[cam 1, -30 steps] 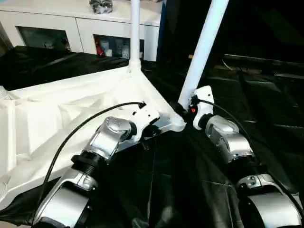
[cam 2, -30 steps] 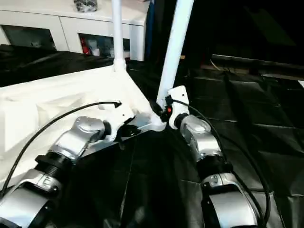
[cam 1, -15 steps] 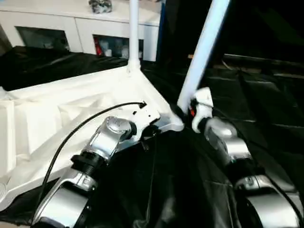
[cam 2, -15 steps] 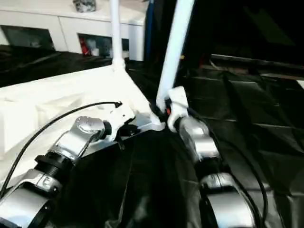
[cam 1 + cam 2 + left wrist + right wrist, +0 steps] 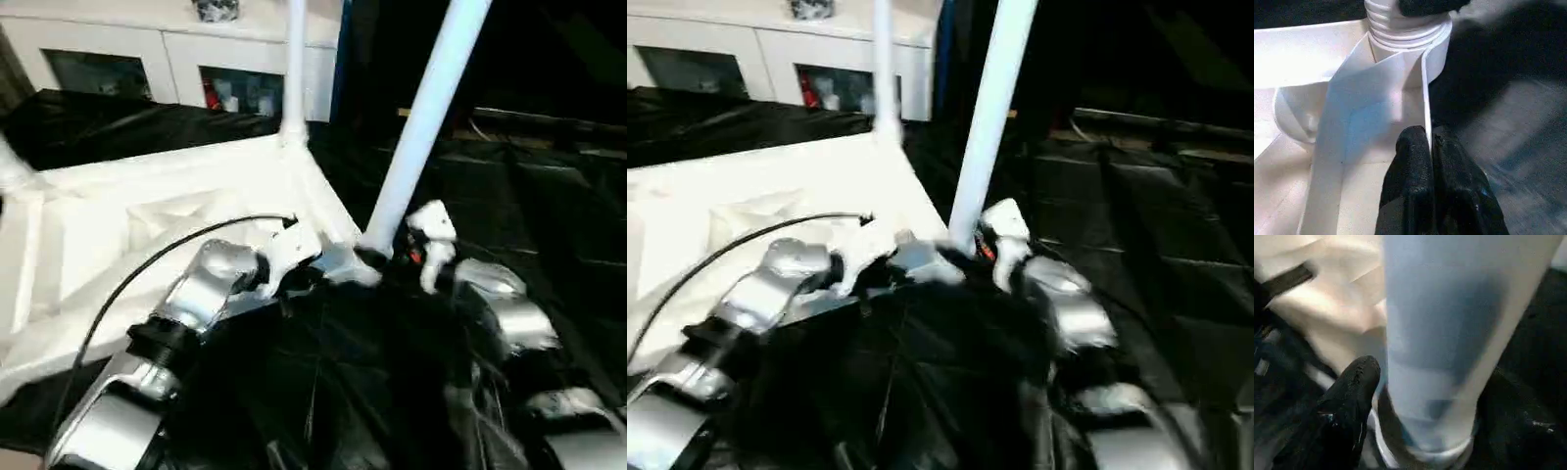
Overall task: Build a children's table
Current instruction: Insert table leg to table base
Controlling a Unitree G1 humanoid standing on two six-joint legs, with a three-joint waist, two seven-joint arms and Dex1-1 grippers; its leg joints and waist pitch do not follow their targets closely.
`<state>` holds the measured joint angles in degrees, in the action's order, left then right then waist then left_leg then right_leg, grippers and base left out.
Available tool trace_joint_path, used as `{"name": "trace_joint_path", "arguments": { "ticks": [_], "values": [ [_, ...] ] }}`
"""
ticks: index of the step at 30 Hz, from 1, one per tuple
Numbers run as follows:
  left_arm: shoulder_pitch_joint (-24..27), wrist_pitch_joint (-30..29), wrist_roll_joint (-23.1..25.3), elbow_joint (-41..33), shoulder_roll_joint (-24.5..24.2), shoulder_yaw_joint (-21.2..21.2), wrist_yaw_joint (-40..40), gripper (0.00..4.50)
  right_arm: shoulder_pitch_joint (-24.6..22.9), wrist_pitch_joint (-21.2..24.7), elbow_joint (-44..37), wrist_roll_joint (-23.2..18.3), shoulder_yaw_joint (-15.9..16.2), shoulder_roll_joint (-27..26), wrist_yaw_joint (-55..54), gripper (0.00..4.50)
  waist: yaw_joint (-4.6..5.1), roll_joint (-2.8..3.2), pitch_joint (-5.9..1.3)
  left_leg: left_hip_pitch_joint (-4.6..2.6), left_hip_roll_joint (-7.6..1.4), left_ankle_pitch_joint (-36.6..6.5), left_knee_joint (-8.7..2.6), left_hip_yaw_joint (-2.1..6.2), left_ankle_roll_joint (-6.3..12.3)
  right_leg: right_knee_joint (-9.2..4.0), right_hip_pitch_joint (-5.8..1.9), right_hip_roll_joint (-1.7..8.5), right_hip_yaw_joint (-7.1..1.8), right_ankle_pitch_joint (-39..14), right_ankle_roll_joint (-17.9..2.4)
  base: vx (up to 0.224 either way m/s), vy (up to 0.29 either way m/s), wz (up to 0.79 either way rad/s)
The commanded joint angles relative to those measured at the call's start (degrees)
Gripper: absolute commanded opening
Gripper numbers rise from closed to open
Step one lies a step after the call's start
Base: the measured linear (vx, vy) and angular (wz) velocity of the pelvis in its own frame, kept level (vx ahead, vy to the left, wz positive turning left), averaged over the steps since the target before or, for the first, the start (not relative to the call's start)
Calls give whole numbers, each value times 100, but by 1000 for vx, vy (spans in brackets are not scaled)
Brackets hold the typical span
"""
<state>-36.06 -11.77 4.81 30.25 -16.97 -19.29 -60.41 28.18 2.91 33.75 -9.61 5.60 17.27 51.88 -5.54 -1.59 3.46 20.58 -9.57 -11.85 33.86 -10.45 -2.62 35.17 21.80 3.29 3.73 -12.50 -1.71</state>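
Note:
The white table top [image 5: 108,245] lies upside down on black cloth, ribbed side up. One tube leg [image 5: 295,59] stands upright in the far corner socket. A second leg [image 5: 423,127] leans in the near corner socket [image 5: 1405,36]. My left gripper [image 5: 1429,142] is shut on the thin rim wall [image 5: 1425,88] of the top, just beside that socket. My right gripper [image 5: 1432,382] is shut on the base of the leaning leg [image 5: 1444,323], with one black finger [image 5: 1354,391] on each side. One of its fingertips [image 5: 1430,5] shows against the leg's threaded end.
A white glass-door cabinet [image 5: 176,54] stands behind the table top. Crinkled black cloth [image 5: 558,176] covers the surface to the right and in front. Another leg end [image 5: 12,171] shows at the picture's left edge.
The head camera has shifted, so the whole picture has moved. My right wrist and forearm have swung at the leaning leg's base and are blurred. My left gripper still holds the rim.

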Motion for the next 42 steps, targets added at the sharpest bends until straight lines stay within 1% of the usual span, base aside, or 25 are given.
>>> {"name": "trace_joint_path", "arguments": {
  "ticks": [1,3,4,5,7,9,10,11,16,20,25,26,27,28,29,30,31,32,33,34,35,38,39,40,42],
  "values": [
    [8,296,-217,-233,117,-244,-390,0,-186,108,-119,-20,414,15,609,320,1,21,-354,-67,-475,-508,-405,156,484,-350,-268,635,-362,125,-1588,0,0,0],
    [23,405,-229,-228,76,-269,-499,0,-230,140,-209,-49,443,78,744,320,-36,46,-346,-68,-478,-518,-406,147,489,-353,-256,633,-354,32,-1592,0,0,0],
    [50,536,-246,-226,7,-310,-666,0,-305,181,-333,-31,537,218,946,320,-56,34,-344,-69,-475,-521,-405,152,478,-360,-273,630,-349,-6,-1562,0,0,0],
    [91,634,-291,-251,-79,-348,-908,0,-370,218,-444,-14,617,347,1144,320,-62,21,-342,-67,-482,-541,-409,142,484,-358,-263,636,-352,-71,-1538,0,0,0],
    [118,681,-321,-271,-135,-370,-1066,0,-411,239,-512,2,666,428,1269,320,-103,41,-340,-70,-489,-573,-404,131,481,-357,-258,638,-349,-147,-1501,0,0,0],
    [189,740,-423,-366,-257,-393,-1424,0,-504,283,-694,-13,750,583,1571,320,-108,34,-343,-74,-494,-584,-402,109,456,-356,-243,632,-343,-188,-1485,0,0,0],
    [192,742,-428,-372,-263,-394,-1440,0,-509,287,-705,-17,755,591,1591,296,-112,35,-345,-74,-495,-586,-400,103,446,-353,-248,632,-344,-198,-1480,0,0,0],
    [214,755,-454,-407,-296,-393,-1532,0,-547,319,-783,-35,778,639,1725,288,-112,41,-347,-65,-498,-565,-399,97,440,-342,-245,631,-342,-181,-1471,0,0,0],
    [242,837,-444,-388,-381,-401,-1668,0,-623,354,-902,-26,827,689,1876,274,-127,46,-359,-77,-498,-520,-394,98,424,-332,-238,631,-337,-129,-1473,0,0,0],
    [230,914,-409,-291,-376,-369,-1620,0,-684,435,-982,-81,869,686,1904,274,-133,30,-361,-66,-487,-468,-382,92,441,-329,-246,633,-339,-99,-1473,0,0,0],
    [227,877,-415,-216,-308,-290,-1472,0,-740,540,-1002,-134,819,581,1776,274,-149,27,-365,-66,-485,-425,-377,94,443,-322,-246,630,-335,-128,-1447,0,0,0],
    [85,637,-263,76,-4,-132,-709,0,-585,484,-489,56,507,130,615,274,-127,11,-366,-68,-489,-412,-378,85,445,-317,-217,631,-341,-114,-1460,0,0,0],
    [76,625,-254,93,14,-123,-665,0,-576,477,-459,69,489,104,546,274,-92,13,-331,-79,-462,-636,-410,111,279,-389,-221,658,-336,-587,-1443,0,0,0],
    [32,566,-208,177,101,-79,-446,0,-528,446,-307,134,402,-22,206,274,-92,13,-331,-79,-462,-636,-410,111,279,-389,-221,658,-336,-587,-1443,0,0,0],
    [-117,411,-119,385,361,14,105,0,-348,466,144,156,131,-361,-663,273,-56,12,-316,-113,-461,-857,-421,103,119,-454,-199,670,-358,-1114,-1339,0,0,0],
    [-163,367,-94,443,440,39,265,0,-289,476,281,150,51,-463,-919,273,-43,27,-305,-117,-464,-940,-435,120,41,-455,-191,666,-353,-1284,-1315,0,0,0],
    [-170,362,-91,451,451,42,287,0,-281,478,299,148,41,-476,-954,273,-14,19,-308,-105,-457,-1062,-457,146,-34,-489,-227,684,-342,-1597,-1216,0,0,0],
    [-234,307,-59,534,558,74,502,0,-201,501,481,130,-66,-612,-1296,273,3,15,-319,-106,-456,-1027,-449,136,-37,-491,-217,670,-355,-1556,-1158,0,0,0],
    [-325,205,-52,636,717,132,762,0,-86,516,721,113,-196,-802,-1802,273,4,30,-312,-111,-463,-1046,-455,139,-33,-495,-206,668,-362,-1519,-1148,0,0,0],
    [-360,173,-48,676,783,152,868,0,-42,506,808,122,-222,-876,-1982,273,20,28,-308,-125,-455,-1069,-453,122,-36,-500,-185,656,-367,-1505,-1148,0,0,0],
    [-439,112,-35,769,942,178,1082,0,54,465,991,162,-240,-1062,-2360,273,41,34,-328,-110,-443,-1040,-450,138,-42,-490,-213,665,-361,-1490,-1145,0,0,0],
    [-464,132,12,834,1047,159,1148,0,89,379,1042,204,-225,-1233,-2426,273,38,34,-334,-95,-440,-927,-435,124,27,-481,-213,664,-369,-1227,-1166,0,0,0],
    [-469,186,63,890,1095,146,1124,0,105,239,1043,260,-226,-1339,-2333,273,32,37,-343,-81,-441,-835,-430,125,79,-458,-229,657,-365,-1040,-1183,0,0,0],
    [-472,201,85,910,1108,140,1130,0,115,166,1053,310,-205,-1360,-2295,308,38,36,-346,-70,-441,-762,-426,121,141,-439,-233,652,-364,-855,-1209,0,0,0],
    [-475,214,99,923,1110,128,1145,0,129,90,1077,338,-188,-1371,-2275,343,36,40,-349,-75,-437,-729,-419,113,199,-435,-232,647,-358,-783,-1241,0,0,0]
  ]
}}
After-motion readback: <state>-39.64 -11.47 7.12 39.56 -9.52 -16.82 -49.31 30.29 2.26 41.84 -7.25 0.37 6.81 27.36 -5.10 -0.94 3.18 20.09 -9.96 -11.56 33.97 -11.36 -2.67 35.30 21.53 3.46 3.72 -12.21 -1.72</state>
